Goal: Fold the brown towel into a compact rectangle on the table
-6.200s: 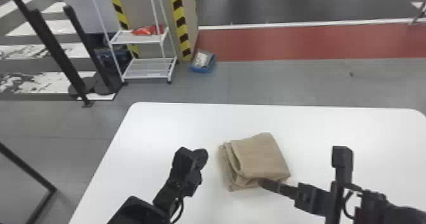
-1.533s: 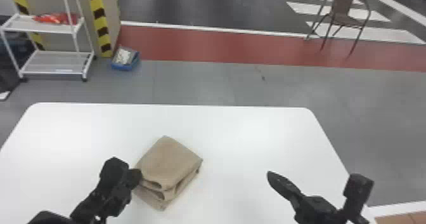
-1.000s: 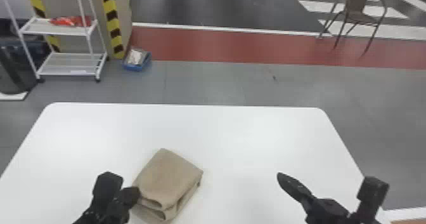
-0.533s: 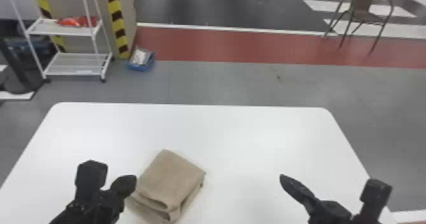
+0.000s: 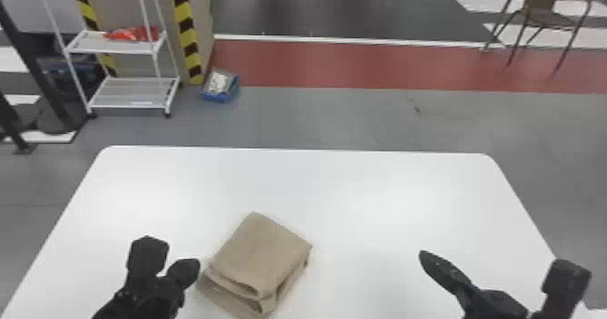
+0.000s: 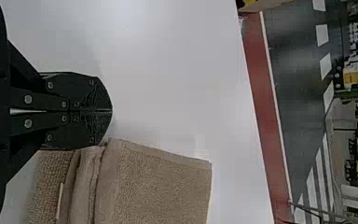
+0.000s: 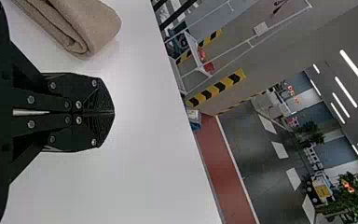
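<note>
1. I'm holding my L pincer pressed together, just beside the brown towel.
2. My R pincer is hanging, tips pressed together, well to towel's R.
3. Towel's lying folded on counter, L of ctr.
4. Wht. cart is standing beyond.

Brown towel is turned, layered side facing nearer the table's near edge. Right gripper is moved off it, toward the right edge; left gripper is shifted toward the near edge.
</note>
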